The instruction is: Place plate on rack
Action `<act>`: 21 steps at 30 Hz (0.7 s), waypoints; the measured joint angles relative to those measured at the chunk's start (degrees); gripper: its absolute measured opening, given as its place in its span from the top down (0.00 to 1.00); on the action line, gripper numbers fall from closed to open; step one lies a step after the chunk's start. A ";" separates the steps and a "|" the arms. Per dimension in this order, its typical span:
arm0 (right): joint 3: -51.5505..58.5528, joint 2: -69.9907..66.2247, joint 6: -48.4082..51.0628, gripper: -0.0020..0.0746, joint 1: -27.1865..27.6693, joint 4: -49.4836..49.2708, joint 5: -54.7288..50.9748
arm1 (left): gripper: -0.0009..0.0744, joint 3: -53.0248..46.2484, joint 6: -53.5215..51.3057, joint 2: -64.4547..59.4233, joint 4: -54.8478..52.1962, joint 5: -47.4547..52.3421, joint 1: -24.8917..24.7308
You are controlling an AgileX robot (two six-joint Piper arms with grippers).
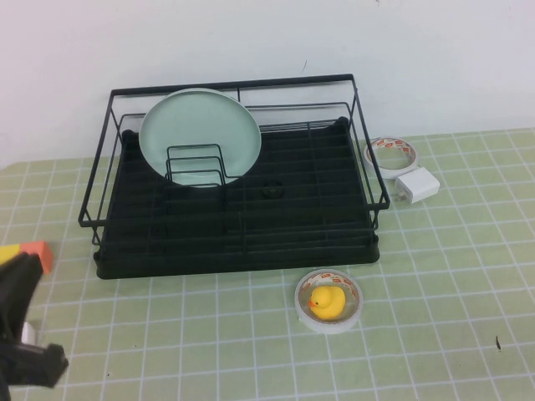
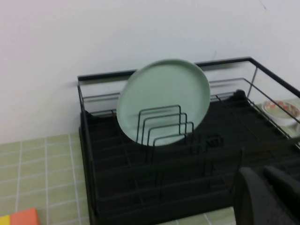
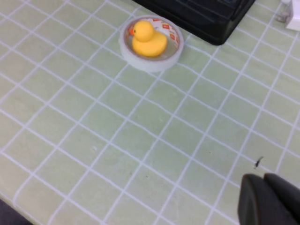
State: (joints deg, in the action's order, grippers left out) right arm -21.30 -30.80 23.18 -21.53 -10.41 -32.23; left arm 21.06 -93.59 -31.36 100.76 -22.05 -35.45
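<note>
Standing on its edge in the rack [image 1: 238,213], the plate [image 1: 201,136] leans toward the back rail at the rack's rear left corner, just behind the small upright wire dividers [image 1: 195,164]. Its pale green face is turned to the front, and its lower part is partly crossed by the divider loops. Neither claw is touching it.

The left claw [image 1: 21,330] is high above the left front of the tabletop [image 1: 435,334], well apart from the rack, with its fingers closed and nothing between them. In the left wrist view its dark fingertips [image 2: 267,197] show pressed together in front of the rack. Just beside this arm lies an orange and yellow block [image 1: 32,252] on the green grid mat.

The right claw [image 3: 269,199] is seen only from its own wrist camera; it hangs above the bare mat near the front right of the rack, closed and empty as well.

In front of the rack, near its right end, a tape roll [image 1: 329,301] lies flat with a yellow duck [image 1: 325,302] sitting inside its ring. To the right of the rack, near its back corner, is a second tape roll [image 1: 390,154], and a white charger [image 1: 417,185] lies just beside it.
</note>
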 joint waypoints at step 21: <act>-0.03 0.12 0.00 0.97 0.00 -1.58 -0.42 | 0.99 -1.54 1.91 0.26 0.00 2.88 -0.09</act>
State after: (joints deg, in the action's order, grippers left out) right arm -21.33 -30.69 23.18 -21.53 -11.99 -32.65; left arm 19.52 -91.68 -31.10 100.76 -19.16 -35.53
